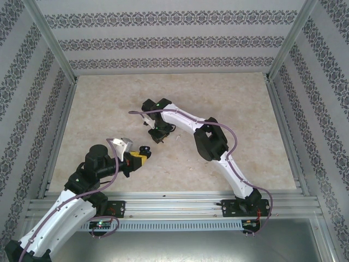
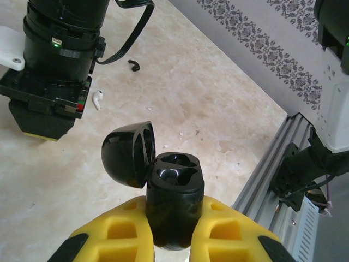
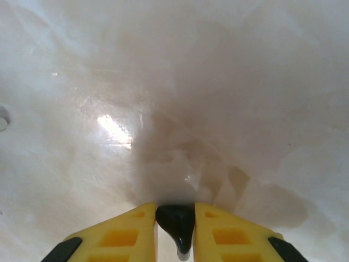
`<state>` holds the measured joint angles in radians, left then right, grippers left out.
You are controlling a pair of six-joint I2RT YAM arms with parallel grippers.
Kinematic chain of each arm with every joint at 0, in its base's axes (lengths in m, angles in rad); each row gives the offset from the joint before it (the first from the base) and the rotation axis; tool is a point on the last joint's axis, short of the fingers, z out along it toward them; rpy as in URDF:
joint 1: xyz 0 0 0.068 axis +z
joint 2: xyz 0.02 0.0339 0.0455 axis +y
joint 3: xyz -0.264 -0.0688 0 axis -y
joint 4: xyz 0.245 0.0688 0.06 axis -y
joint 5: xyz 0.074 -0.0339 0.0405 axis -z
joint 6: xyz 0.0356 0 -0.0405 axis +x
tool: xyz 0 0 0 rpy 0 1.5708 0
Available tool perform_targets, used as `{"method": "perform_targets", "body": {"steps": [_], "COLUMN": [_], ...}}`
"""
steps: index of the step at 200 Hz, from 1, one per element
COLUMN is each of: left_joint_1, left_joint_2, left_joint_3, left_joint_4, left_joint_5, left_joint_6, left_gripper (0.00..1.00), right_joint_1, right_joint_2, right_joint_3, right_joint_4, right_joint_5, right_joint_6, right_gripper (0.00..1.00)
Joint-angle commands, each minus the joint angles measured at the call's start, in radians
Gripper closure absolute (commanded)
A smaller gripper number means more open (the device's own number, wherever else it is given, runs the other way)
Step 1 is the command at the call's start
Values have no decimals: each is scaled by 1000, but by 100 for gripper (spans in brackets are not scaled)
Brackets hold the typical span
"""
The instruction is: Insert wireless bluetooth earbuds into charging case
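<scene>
Held black earbud (image 3: 177, 226): tiny, shiny and curved, fat and round at the top, thin at the bottom. Pinched from both sides by the yellow fingers of the right end effector (image 3: 175, 214), closed tight on it. Very close to the pale, marbled desk (image 3: 218, 82); touching or not, hard to tell. In the top view, a little way beyond the charging case (image 2: 174, 199), near it but apart.

Charging case: black, smooth and glossy, small and rounded, standing upright. Lid (image 2: 129, 154) flipped open to one side on its hinge, round like a little bowl. Two dark hollow cups showing in the top of the case. Squeezed around its lower half by the two yellow fingers of the left end effector (image 2: 174, 243), clamped on it.

Past the open lid, lying on the desk: a white earbud (image 2: 97, 100), small, with a short stem, just beside the dark body of the right arm (image 2: 60, 49). Farther from the case, a loose black earbud (image 2: 134, 65), bent like a little hook, by itself on the desk.
</scene>
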<state>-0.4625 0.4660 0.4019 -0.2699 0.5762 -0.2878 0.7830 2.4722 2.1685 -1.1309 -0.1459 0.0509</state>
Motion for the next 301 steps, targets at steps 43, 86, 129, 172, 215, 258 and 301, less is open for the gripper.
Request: {"method": "perform_targets", "body": {"steps": [43, 86, 129, 172, 215, 258, 301], "left_joint_1": [4, 5, 5, 5, 5, 5, 5], "left_joint_2": [77, 123, 123, 107, 91, 88, 74], "left_joint_3": [-57, -45, -31, -24, -35, -32, -55], "left_joint_4": [231, 249, 185, 145, 151, 134, 146], "left_joint_5": [108, 107, 55, 47, 39, 56, 63], "left_joint_6": [-25, -11, -19, -21, -32, -23, -24], "left_gripper": [100, 100, 100, 100, 100, 100, 100], "right_joint_1": [-32, -36, -27, -25, -22, -21, -8], "right_joint_2": [-282, -433, -429, -428, -410, -360, -316], "right_joint_3": [-443, -713, -752, -715, -673, -618, -598], "right_joint_4": [205, 307, 289, 236, 205, 172, 158], "right_joint_5": [-56, -55, -36, -19, -11, -1, -6], "right_joint_6": [277, 455, 502, 498, 477, 465, 465], "right_gripper": [81, 80, 71, 60, 62, 68, 71]}}
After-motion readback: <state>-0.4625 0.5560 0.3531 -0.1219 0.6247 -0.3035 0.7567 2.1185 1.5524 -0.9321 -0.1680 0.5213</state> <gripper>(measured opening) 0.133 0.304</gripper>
